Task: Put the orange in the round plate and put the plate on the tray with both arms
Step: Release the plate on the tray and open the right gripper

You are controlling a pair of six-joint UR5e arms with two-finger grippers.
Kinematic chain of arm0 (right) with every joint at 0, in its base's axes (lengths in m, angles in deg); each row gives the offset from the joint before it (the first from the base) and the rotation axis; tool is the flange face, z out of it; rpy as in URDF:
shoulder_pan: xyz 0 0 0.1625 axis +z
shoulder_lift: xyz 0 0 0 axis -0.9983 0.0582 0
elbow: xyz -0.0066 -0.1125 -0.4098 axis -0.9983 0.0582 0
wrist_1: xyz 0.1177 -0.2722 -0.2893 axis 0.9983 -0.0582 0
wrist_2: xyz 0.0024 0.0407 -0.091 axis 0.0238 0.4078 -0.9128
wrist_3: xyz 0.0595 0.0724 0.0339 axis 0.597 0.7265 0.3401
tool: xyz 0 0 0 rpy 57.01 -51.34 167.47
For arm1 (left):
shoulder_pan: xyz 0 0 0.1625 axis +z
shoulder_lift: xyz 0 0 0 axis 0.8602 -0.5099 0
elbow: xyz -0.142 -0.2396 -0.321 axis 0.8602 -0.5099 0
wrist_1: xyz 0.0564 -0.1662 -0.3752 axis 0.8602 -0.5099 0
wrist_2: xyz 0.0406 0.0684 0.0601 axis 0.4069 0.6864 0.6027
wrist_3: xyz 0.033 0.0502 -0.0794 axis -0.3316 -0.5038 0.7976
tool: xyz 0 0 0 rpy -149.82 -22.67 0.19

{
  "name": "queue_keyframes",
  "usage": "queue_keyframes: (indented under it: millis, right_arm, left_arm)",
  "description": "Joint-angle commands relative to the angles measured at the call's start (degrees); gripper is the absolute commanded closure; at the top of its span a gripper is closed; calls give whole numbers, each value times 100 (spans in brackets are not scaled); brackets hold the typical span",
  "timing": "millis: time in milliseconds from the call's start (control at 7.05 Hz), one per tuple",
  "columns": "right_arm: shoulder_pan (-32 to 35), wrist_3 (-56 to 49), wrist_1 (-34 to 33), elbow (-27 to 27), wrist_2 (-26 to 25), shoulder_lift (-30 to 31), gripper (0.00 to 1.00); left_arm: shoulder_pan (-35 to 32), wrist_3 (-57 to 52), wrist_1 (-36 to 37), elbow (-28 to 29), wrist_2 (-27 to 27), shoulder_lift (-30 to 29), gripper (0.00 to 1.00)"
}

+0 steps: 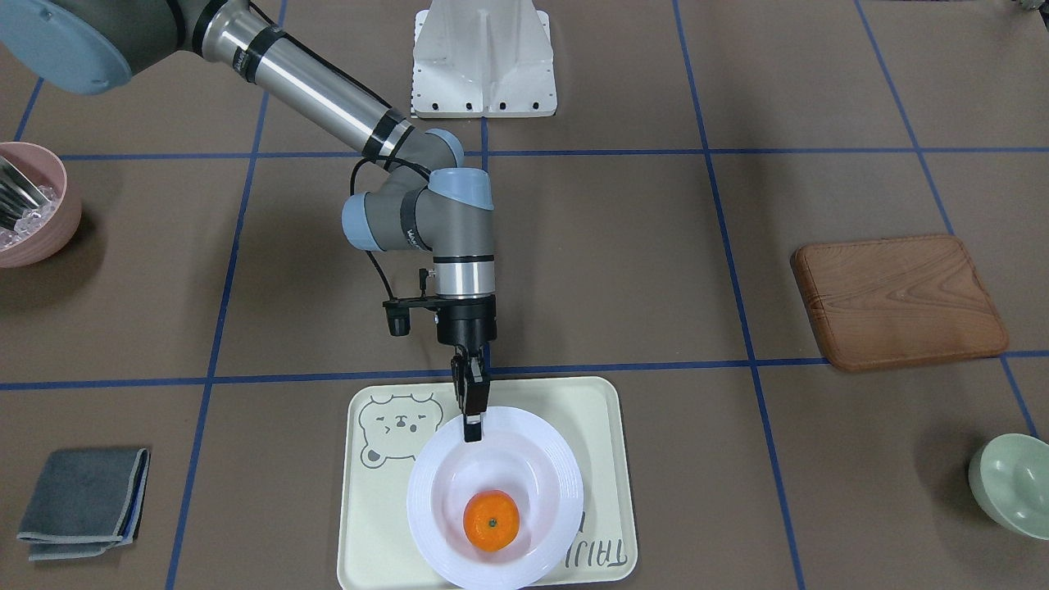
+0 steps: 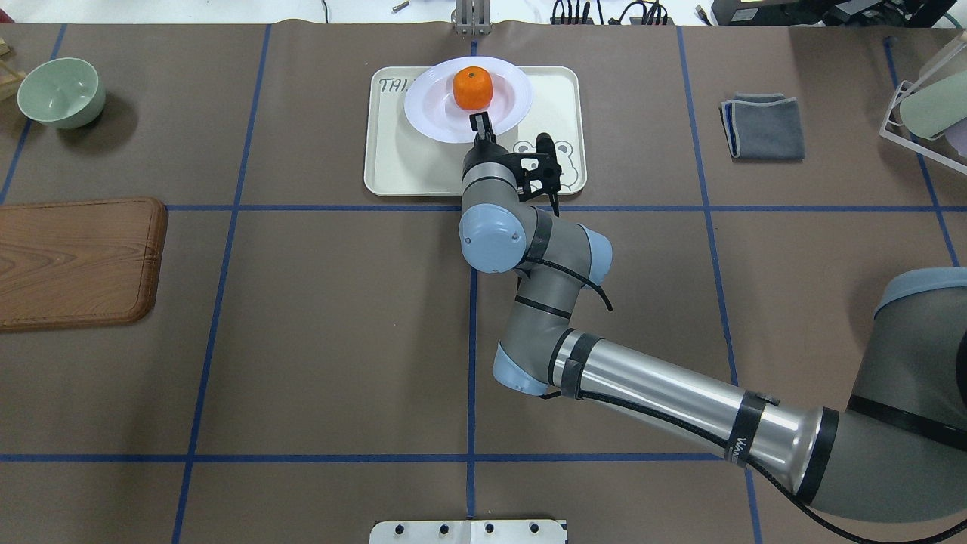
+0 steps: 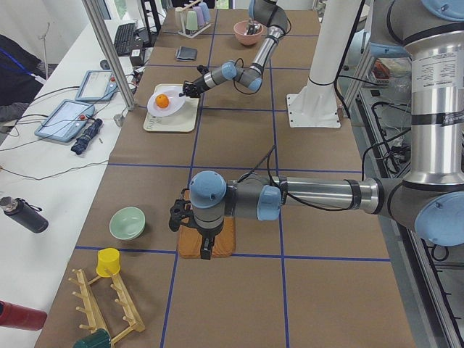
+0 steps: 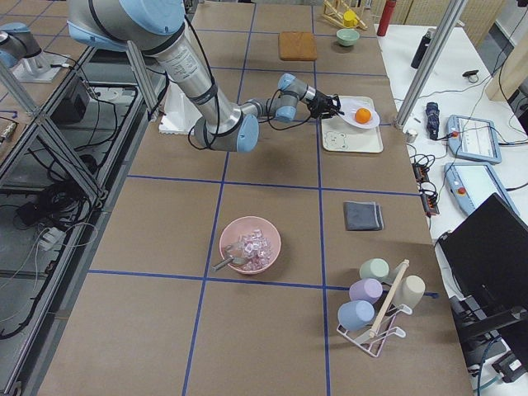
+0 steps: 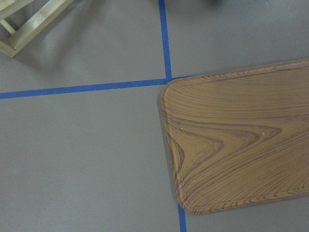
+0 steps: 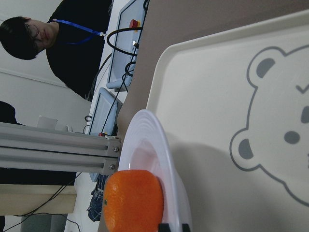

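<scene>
The orange [image 1: 492,520] lies in the hollow of the white round plate [image 1: 426,500], which is over the cream bear tray [image 1: 590,426]. My right gripper [image 1: 471,430] reaches in from the robot's side and is shut on the plate's near rim. In the right wrist view the plate [image 6: 154,140] is seen from the side with the orange [image 6: 134,200] in it and casts a shadow on the tray [image 6: 207,96]. My left gripper [image 3: 206,252] hangs over the wooden board, seen only in the exterior left view; I cannot tell whether it is open or shut.
A wooden board [image 1: 897,299] and a pale green bowl [image 1: 1012,483] lie on my left side. On my right side are a pink bowl [image 1: 29,205] and a folded grey cloth [image 1: 82,500]. A person [image 6: 63,43] sits beyond the tray's far edge.
</scene>
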Motion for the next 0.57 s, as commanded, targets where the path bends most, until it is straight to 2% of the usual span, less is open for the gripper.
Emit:
queue_keyframes:
  millis: [0,142,284,426]
  right_arm:
    - [-60,-377,-15,-74,247,24,27]
    - [-191,-1042,-15,-406,309,181,0]
    - [-245,-1857,-24,-1053,658,574,0]
    - [-245,-2675,-302,-1721,1053,952,0]
  left_arm:
    - [17,0,0,8,0,-16,1]
    - [17,9,0,9,0,-25,1]
    - [17,9,0,0,0,-25,1]
    - [17,9,0,8,0,-25,1]
